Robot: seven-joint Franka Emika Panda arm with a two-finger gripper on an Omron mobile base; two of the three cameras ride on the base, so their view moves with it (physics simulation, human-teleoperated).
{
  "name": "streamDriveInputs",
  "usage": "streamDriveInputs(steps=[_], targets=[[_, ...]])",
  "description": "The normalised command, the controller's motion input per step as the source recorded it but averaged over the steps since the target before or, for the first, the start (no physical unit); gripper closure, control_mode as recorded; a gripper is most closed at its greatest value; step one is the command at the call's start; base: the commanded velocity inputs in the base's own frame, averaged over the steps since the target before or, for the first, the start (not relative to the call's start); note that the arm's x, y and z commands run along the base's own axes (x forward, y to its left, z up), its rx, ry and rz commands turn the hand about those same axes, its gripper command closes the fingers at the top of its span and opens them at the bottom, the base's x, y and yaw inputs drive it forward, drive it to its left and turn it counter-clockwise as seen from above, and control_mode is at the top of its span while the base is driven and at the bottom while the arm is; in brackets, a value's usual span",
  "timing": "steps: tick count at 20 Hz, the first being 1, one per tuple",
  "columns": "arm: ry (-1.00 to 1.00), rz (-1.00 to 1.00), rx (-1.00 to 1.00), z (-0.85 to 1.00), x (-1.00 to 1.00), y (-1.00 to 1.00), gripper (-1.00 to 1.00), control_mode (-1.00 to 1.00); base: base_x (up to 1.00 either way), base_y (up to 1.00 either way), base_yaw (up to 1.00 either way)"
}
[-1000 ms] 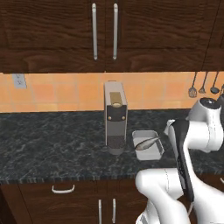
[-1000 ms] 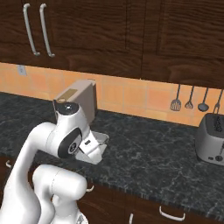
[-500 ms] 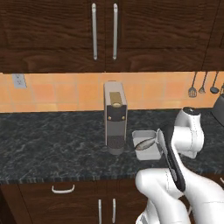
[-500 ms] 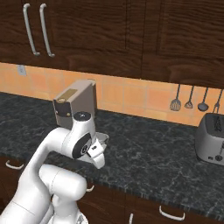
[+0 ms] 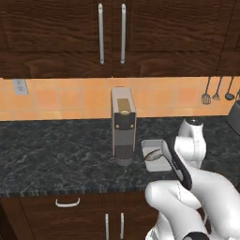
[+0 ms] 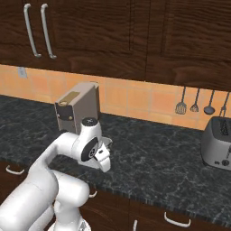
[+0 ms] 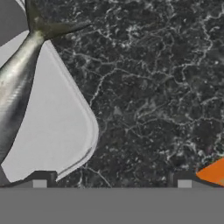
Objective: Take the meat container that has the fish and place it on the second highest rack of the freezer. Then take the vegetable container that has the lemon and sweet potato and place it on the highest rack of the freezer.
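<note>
Fish (image 7: pixel 17 83) lies slantwise in its pale grey meat container (image 7: pixel 57 131), tail fin reaching past the rim onto the dark speckled counter (image 7: pixel 153 87). In the left base view the container (image 5: pixel 154 154) sits on the counter just beside the base of the tall grey coffee machine (image 5: pixel 123 124), nearer the front edge than the back wall, and my arm covers part of it. My hand (image 7: pixel 111 181) hangs low over the counter with its two fingers spread as wide as they go, holding nothing; one fingertip (image 7: pixel 40 180) stands at the container's rounded corner, the other (image 7: pixel 183 180) over bare stone. In the right base view my hand (image 6: pixel 103 158) points down in front of the coffee machine (image 6: pixel 77 110). A toaster (image 6: pixel 218 143) stands well apart toward the right end of the counter, with utensils (image 6: pixel 195 101) hanging on the orange tiled wall behind.
</note>
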Motion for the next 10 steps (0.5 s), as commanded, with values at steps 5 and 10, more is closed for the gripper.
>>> streamDriveInputs(steps=[5,10], targets=[[0.09,0.00,0.01,-0.47,0.49,0.00,-1.00,-1.00,0.00,0.00,0.00],[0.10,0.00,0.01,-0.54,0.11,0.18,-1.00,-1.00,0.00,0.00,0.00]])
